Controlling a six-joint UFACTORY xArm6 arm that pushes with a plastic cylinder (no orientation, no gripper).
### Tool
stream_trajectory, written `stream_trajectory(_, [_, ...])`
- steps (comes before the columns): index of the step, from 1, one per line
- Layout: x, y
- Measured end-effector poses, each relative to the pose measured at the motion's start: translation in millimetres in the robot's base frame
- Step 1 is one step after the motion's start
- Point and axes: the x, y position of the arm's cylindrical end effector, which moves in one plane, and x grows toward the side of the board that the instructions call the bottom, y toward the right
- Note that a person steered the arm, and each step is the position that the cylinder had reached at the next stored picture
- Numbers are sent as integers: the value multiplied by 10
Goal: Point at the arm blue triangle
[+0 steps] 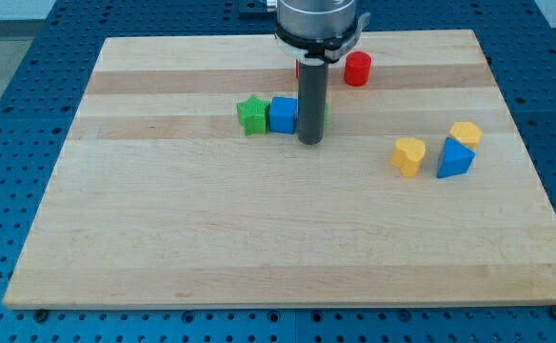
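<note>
The blue triangle lies at the view's right, between a yellow heart-shaped block on its left and a yellow block just above it. My tip stands near the board's upper middle, far to the left of the blue triangle. It sits right beside a blue cube, with a green star further left. A green block is mostly hidden behind the rod.
A red cylinder stands near the view's top, right of the rod. Another red block peeks out behind the rod. The wooden board lies on a blue perforated table.
</note>
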Motion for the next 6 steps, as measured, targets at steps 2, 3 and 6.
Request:
stream_trajectory(2, [274,0])
stream_trajectory(3, [712,72])
stream_trajectory(6, [959,1780])
